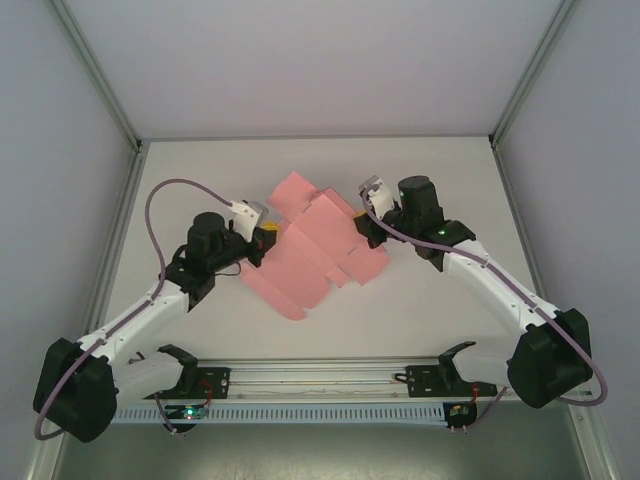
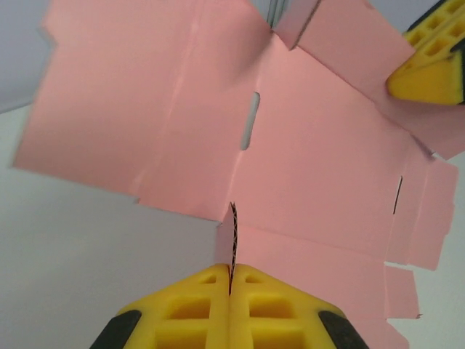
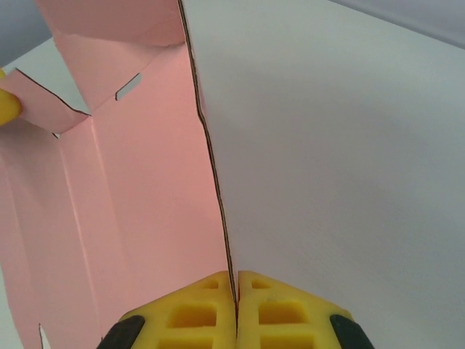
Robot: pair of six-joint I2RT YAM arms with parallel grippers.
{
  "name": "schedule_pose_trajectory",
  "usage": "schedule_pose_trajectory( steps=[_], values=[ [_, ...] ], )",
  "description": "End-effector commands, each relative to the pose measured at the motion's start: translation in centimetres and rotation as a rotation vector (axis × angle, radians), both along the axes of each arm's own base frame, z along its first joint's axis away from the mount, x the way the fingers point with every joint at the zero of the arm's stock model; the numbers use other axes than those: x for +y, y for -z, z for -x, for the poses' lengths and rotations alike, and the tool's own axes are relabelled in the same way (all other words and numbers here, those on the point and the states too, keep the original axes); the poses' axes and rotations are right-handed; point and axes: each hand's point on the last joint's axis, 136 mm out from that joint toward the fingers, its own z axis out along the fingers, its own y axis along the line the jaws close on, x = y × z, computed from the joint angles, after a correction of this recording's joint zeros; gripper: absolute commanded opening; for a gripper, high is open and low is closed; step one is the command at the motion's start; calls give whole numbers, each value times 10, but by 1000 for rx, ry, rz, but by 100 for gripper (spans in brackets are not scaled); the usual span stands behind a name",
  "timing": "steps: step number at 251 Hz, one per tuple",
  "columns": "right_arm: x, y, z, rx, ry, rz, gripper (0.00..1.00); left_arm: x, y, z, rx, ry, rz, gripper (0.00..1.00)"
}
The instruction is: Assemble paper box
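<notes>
Tension matters: left gripper (image 2: 230, 280) and right gripper (image 3: 237, 282) each clamp a paper box (image 1: 318, 250) edge, so I'll fold slowly, probably along creases.

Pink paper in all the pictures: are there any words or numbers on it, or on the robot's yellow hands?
None: there is no text to read.
The pink paper box is plain pink wherever it shows, with only cut slots and fold lines.
The yellow left hand and yellow right hand, each pinching an edge of it, carry no letters or numbers.
The white table has no print either.
</notes>
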Motion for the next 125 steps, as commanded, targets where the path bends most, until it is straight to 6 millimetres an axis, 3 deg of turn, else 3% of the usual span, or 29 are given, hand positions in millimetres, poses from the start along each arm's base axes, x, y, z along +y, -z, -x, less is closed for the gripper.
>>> schedule_pose_trajectory(
  steps=[1, 36, 77, 125],
  values=[
    [2, -31, -5, -112, 19, -40, 0, -19, 8, 2, -84, 12, -154, 0],
    [6, -30, 1, -150, 5, 11, 0, -43, 18, -3, -155, -29, -265, 0],
    [14, -28, 9, -194, -45, 53, 0, -51, 29, -28, -174, -210, -369, 0],
    [20, -21, 9, -215, -66, 90, 0, -87, 48, -21, -138, -104, -306, 0]
  ],
)
